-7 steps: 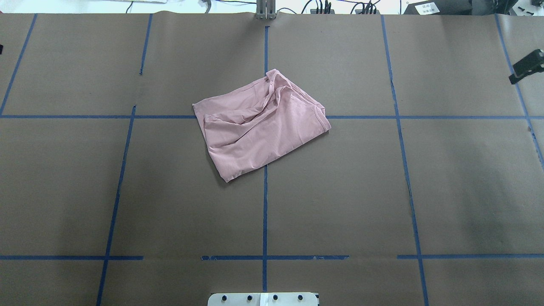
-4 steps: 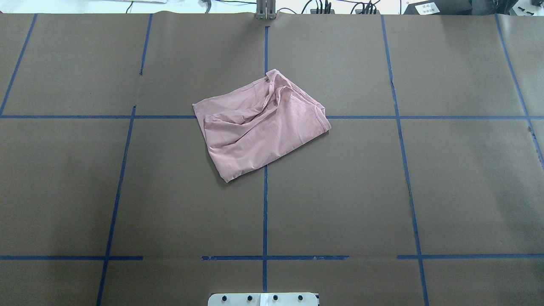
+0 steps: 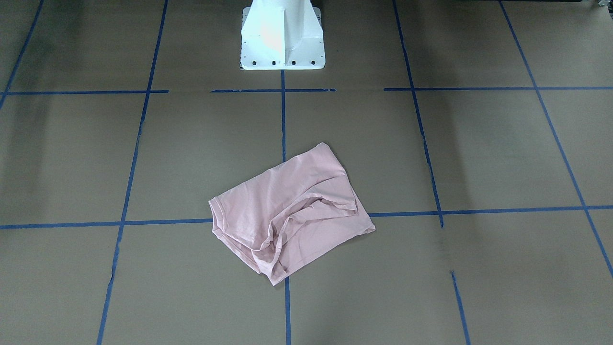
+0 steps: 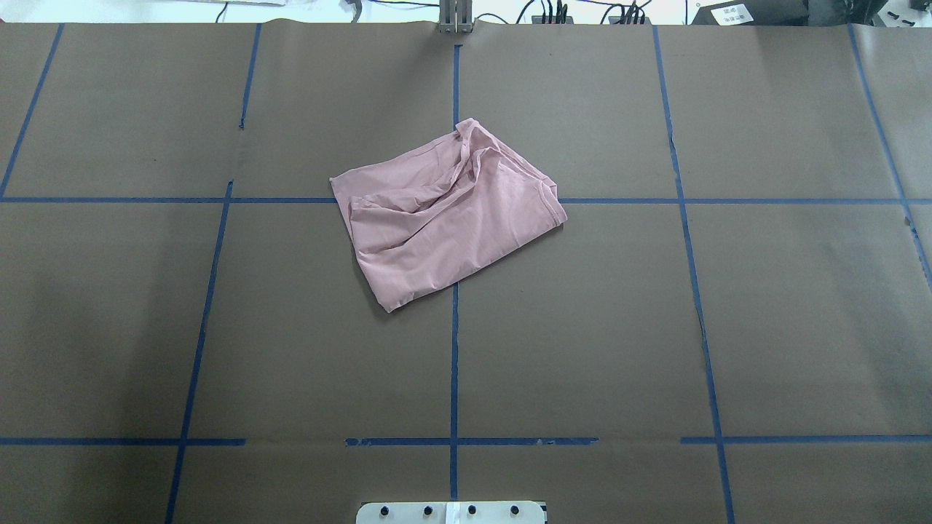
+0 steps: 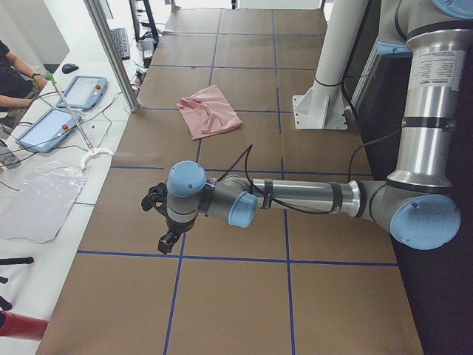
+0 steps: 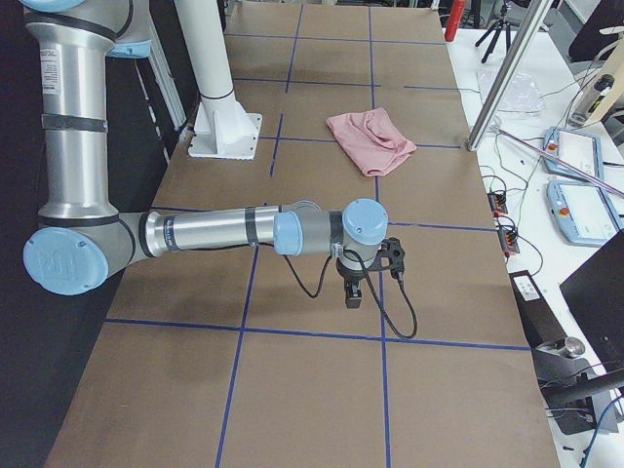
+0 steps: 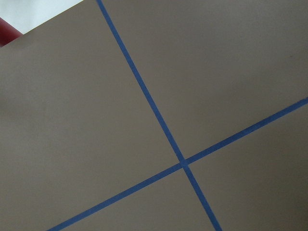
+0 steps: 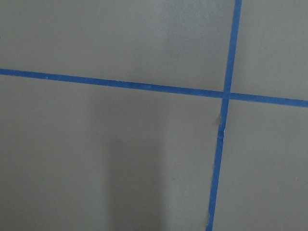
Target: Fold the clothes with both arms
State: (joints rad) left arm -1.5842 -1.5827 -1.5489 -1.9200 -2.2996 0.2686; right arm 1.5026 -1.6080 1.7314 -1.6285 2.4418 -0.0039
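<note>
The pale pink T-shirt (image 4: 444, 218) lies folded and wrinkled near the table's middle, plain side up; its print is hidden. It also shows in the front view (image 3: 287, 211), the left side view (image 5: 209, 111) and the right side view (image 6: 370, 139). My left gripper (image 5: 165, 241) hangs over bare table far from the shirt, towards the table's left end. My right gripper (image 6: 353, 295) hangs over bare table towards the right end. Both show only in the side views, so I cannot tell whether they are open or shut. Nothing hangs from either.
The brown paper table (image 4: 582, 327) carries a blue tape grid (image 4: 454, 364). The white pedestal base (image 3: 281, 43) stands at the robot's edge. A metal post (image 5: 114, 55), tablets (image 5: 81, 90) and a seated person (image 5: 11, 74) are beyond the far edge. Both wrist views show paper and tape crossings, and the left one also something red and a white area in its corner.
The black gripper at the overhead view's right edge and the dark bit at its left edge have gone out of that view. The shirt has not moved.
</note>
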